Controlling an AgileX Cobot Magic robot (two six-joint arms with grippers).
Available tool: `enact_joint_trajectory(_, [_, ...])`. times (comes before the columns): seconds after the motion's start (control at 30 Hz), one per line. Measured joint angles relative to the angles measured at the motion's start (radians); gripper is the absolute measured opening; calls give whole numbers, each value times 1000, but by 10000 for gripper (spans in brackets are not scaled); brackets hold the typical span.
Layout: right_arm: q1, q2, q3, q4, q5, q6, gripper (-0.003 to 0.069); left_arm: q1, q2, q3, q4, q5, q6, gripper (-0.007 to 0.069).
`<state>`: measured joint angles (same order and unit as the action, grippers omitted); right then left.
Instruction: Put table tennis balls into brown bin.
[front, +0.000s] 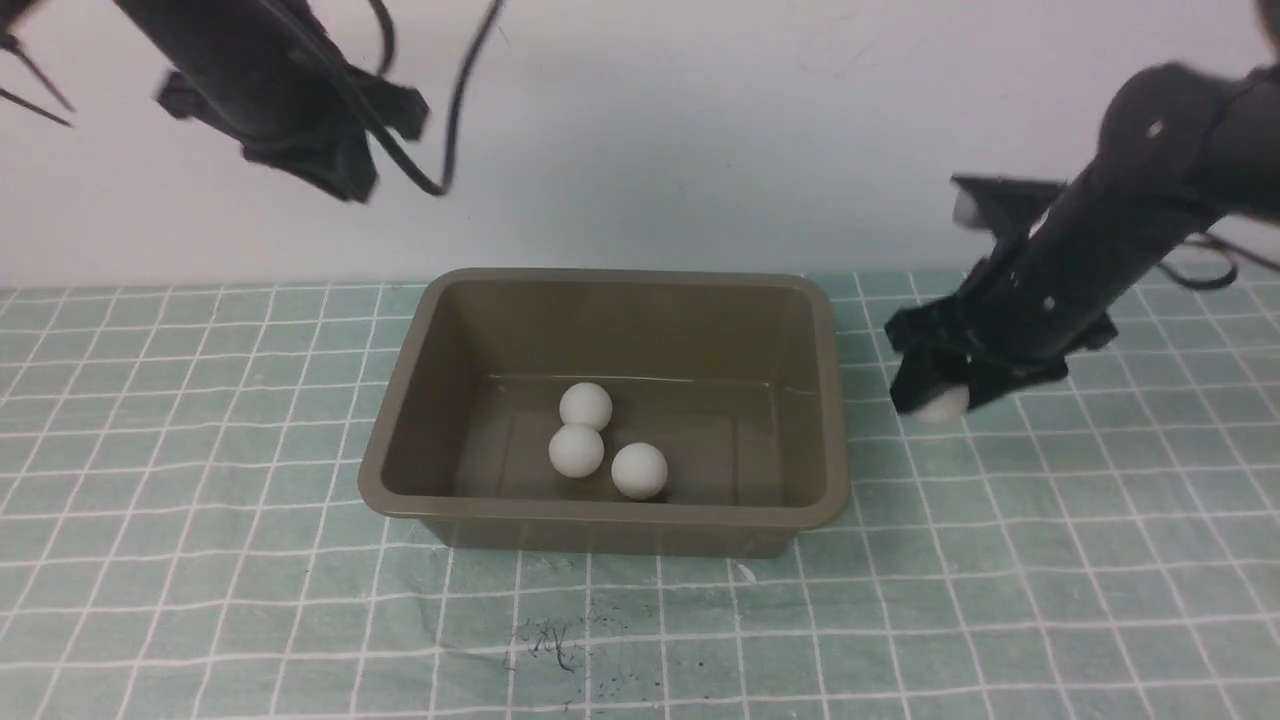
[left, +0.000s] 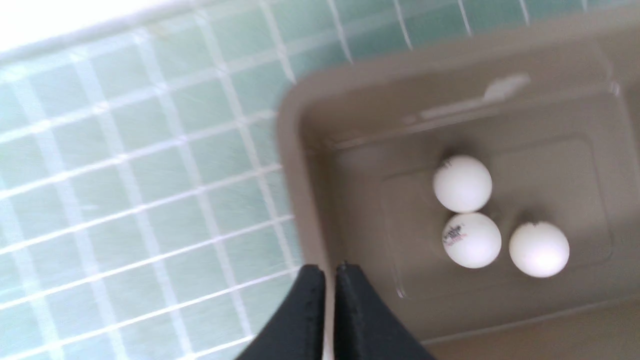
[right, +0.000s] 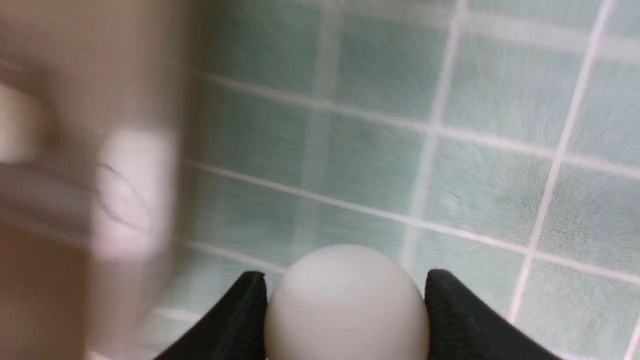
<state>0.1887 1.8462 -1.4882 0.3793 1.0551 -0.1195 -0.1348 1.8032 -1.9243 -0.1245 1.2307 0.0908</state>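
The brown bin (front: 830, 400) stands mid-table with three white table tennis balls (front: 585, 406) (front: 577, 450) (front: 639, 470) on its floor. From the left wrist the same bin (left: 300, 165) and balls (left: 462, 183) show, one with a printed logo (left: 471, 240). My left gripper (left: 330, 270) is shut and empty, raised high at the back left above the bin's left rim. My right gripper (front: 940, 400) hangs just right of the bin, shut on a fourth white ball (front: 943, 404). In the right wrist view that ball (right: 345, 305) sits between the black fingers (right: 450, 310), above the mat.
A pale green mat with a white grid (front: 200, 450) covers the table. A white wall (front: 640, 130) rises behind. The bin's right wall (right: 75, 200) shows blurred close beside the right gripper. Dark smudges (front: 550, 645) mark the mat in front of the bin.
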Motion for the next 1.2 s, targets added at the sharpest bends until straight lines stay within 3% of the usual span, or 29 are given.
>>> enact_joint_trajectory(0.3, [174,-84,0,97,-232,-114,365,8,-375,243,-36,21,-4,-5])
enact_joint_trajectory(0.5, [189,-40,3,100,-336,-125,605,8,-616,579,-196,9,69,-5])
enact_joint_trajectory(0.6, [189,-91,9,59,-314,-114,649,8,-732,728,-232,-40,101,-5])
enact_joint_trajectory(0.7, [189,-177,10,-24,-270,-47,568,8,-820,835,-235,-83,112,-5])
enact_joint_trajectory(0.73, [189,-244,10,-71,-244,-9,477,8,-859,885,-235,-102,116,-5])
enact_joint_trajectory(0.77, [189,-275,10,-104,-226,18,431,8,-883,905,-235,-118,118,-5])
enact_joint_trajectory(0.87, [189,-449,10,-226,-151,119,146,8,-975,996,-235,-189,120,-5])
enact_joint_trajectory(0.93, [189,-534,11,-282,-125,174,55,8,-1014,1031,-236,-225,120,-5])
enact_joint_trajectory(1.03, [189,-684,55,-357,-142,221,0,8,-1071,1080,-238,-304,120,-5])
enact_joint_trajectory(1.2, [189,-972,306,-411,-299,269,-12,8,-1131,1128,-245,-437,124,-5])
